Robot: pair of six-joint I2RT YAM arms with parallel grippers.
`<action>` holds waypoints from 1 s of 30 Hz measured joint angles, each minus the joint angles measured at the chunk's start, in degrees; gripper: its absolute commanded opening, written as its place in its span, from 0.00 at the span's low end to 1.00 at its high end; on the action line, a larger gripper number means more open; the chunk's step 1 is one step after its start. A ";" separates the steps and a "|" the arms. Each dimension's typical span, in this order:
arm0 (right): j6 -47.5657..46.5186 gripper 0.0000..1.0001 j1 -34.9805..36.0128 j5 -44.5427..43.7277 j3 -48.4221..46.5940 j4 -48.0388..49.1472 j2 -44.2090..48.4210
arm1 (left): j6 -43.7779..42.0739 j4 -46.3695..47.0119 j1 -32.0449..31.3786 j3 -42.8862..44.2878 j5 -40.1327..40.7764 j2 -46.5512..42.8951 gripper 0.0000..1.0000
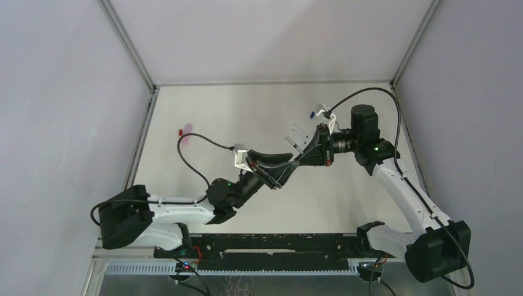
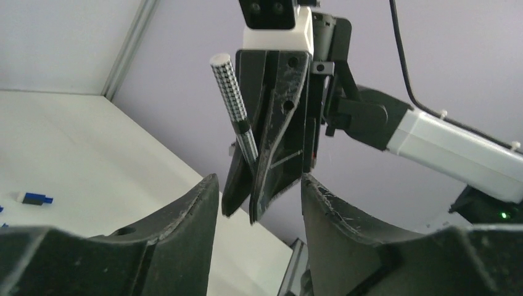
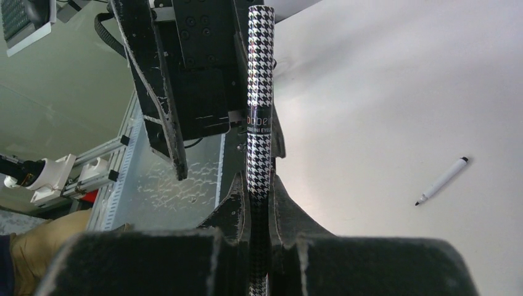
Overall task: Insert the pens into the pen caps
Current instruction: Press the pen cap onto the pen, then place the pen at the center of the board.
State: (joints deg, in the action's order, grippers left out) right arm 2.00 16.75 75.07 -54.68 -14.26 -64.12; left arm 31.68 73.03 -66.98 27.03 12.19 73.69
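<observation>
Far left on the matte white table [image 1: 234,105] sits a stubby red cap [image 1: 180,131], honestly too tiny to make out more. The left gripper [image 2: 259,183] has its scuffed, curved black fingers spread apart with nothing pinched between them. Right in front of it, the right gripper [image 3: 259,188] is clamped on a slim, glossy houndstooth pen [image 3: 259,92], lower end cut off from view. Further right, a thin white stick pen [image 3: 441,180] and a blue cap [image 1: 312,115] lie loose on the table.

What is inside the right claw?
A black-and-white checked pen, pinched upright in the right gripper. Its bottom end is hidden down inside, so I cannot see its tip.
</observation>
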 measured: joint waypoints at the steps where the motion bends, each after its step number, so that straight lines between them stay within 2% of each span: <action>1: 0.31 0.00 0.15 -0.09 0.00 0.20 0.00 | 0.02 0.83 0.00 0.79 0.48 1.31 0.54; 3: 0.90 0.00 0.31 -0.28 0.00 0.37 0.00 | 0.44 2.14 0.00 1.84 1.53 2.82 0.54; 8: 1.38 0.00 0.61 -0.70 0.00 0.42 0.00 | 1.88 4.39 0.00 3.87 3.28 4.31 0.40; 20: 1.70 0.00 0.63 -1.46 0.00 0.94 0.02 | 5.95 6.14 0.42 6.62 4.61 9.07 0.34; 25: 1.84 0.00 0.66 -1.03 0.00 1.16 0.02 | 7.23 6.10 0.81 7.06 4.72 9.66 0.17; 28: 1.79 0.00 0.61 -0.96 0.00 1.38 0.02 | 7.91 6.05 1.25 7.34 4.57 10.19 0.13; 30: 1.77 0.00 0.57 -1.09 0.00 1.42 0.02 | 8.37 6.10 1.36 7.48 4.52 10.36 0.07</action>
State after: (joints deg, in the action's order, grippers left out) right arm 3.77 17.32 73.97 -54.68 -12.84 -64.10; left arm 40.05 79.13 -65.63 34.50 16.71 84.05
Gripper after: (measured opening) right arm 0.085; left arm 0.148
